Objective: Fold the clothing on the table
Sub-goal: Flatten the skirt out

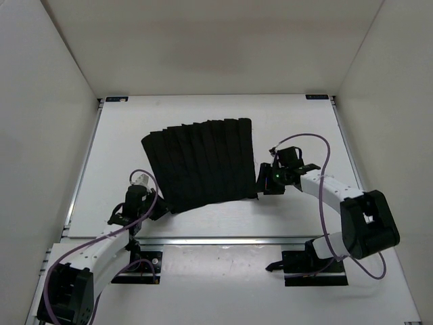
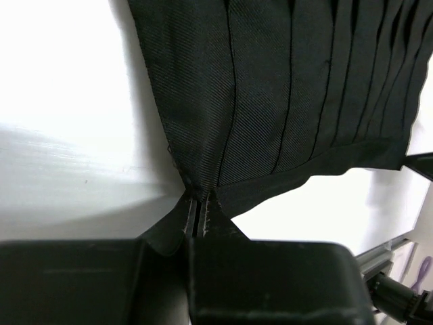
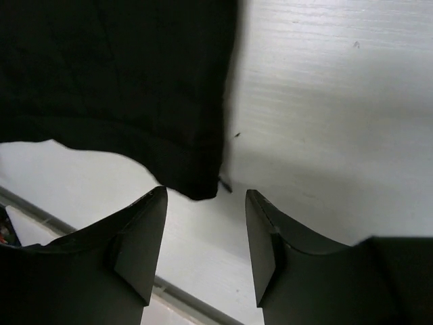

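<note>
My left gripper point(image 2: 199, 205) pinches the clothing point(image 1: 203, 162) at its near-left corner, likely to lift a fold; my right gripper point(image 3: 206, 227) gapes empty just short of the near-right corner; the garment lies flat on the table point(image 1: 298, 122).

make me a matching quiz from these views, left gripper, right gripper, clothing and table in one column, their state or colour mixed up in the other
Column one
1. left gripper
2. right gripper
3. clothing
4. table

Column two
A. white, flat
B. open, gripping nothing
C. black, pleated, spread out
D. shut on a near corner of the clothing

Pairs: 1-D, 2-B, 3-C, 4-A
</note>
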Controlling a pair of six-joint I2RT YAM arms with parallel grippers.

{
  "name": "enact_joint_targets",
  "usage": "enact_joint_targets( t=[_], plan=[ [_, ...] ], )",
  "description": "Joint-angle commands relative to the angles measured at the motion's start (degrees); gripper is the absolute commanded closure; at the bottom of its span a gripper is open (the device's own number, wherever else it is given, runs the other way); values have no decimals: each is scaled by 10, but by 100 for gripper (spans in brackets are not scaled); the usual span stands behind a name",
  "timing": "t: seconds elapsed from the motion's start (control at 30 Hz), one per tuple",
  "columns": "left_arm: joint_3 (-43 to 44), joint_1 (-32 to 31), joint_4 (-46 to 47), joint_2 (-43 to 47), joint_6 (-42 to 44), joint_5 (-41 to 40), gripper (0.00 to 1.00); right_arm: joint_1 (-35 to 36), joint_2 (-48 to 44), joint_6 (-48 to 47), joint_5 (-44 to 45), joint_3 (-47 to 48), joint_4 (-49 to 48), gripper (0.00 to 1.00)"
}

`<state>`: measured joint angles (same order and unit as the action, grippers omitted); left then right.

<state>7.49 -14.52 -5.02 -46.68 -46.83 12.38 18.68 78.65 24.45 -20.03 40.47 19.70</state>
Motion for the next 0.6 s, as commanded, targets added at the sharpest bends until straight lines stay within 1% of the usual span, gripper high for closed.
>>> enact_joint_targets(
  t=[0.0,0.13,0.17,0.2,0.23,0.27,0.3,0.33,0.4,0.47,0.5,0.57],
  plan=[
    [-18,-2,-4,24,-5,-10,100,6,32,12,15,1,-54,52],
    [-27,2,-8,33,-7,-12,100,25,77,15,11,2,-70,44],
    [-27,3,-9,38,-9,-12,100,30,94,16,6,7,-76,44],
    [-27,5,-9,36,-9,-9,100,36,104,14,3,16,-72,47],
    [-27,3,-10,36,-7,-8,100,41,119,10,-4,30,-65,67],
    [-23,1,-15,37,-7,-6,100,46,132,5,-11,46,-50,96],
    [-20,2,-13,36,-9,-3,100,51,134,3,-11,53,-38,100],
    [-7,5,-17,38,-8,2,100,50,131,-5,-9,70,-19,100],
    [36,11,-35,35,10,9,100,47,97,-13,5,99,19,100],
    [145,24,-69,21,37,17,100,31,46,-33,10,164,80,99],
    [180,39,-102,10,58,24,100,31,15,-43,20,180,95,100],
    [332,46,-160,-19,86,33,100,13,-33,-61,31,287,160,100]
  ],
)
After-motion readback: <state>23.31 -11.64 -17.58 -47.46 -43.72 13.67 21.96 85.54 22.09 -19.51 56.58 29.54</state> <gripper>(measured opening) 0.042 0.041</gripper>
